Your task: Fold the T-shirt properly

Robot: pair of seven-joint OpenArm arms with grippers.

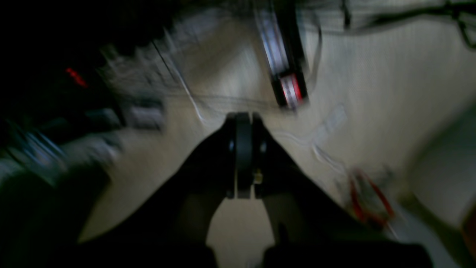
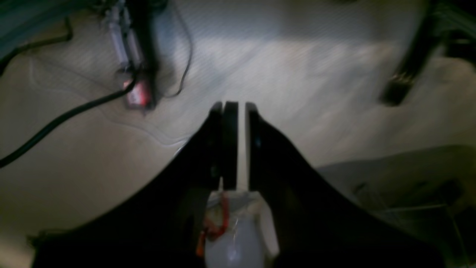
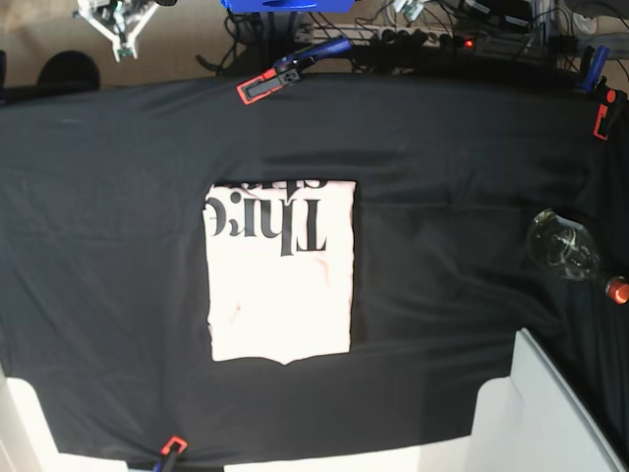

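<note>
Black table cloth (image 3: 118, 295) covering the desk, held by clamps at its edges. T-shirt (image 3: 281, 270), pale pink, folded to a neat rectangle near the middle of the cloth, black serif lettering across its far end. Glass flask (image 3: 563, 246), lying near the right edge. Left pincer (image 1: 243, 123): closed, empty. Right pincer (image 2: 233, 111): nearly closed, empty.

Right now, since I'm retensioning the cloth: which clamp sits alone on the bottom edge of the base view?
The small red clamp below the T-shirt; the rest grip the top edge and top-right corner.
</note>
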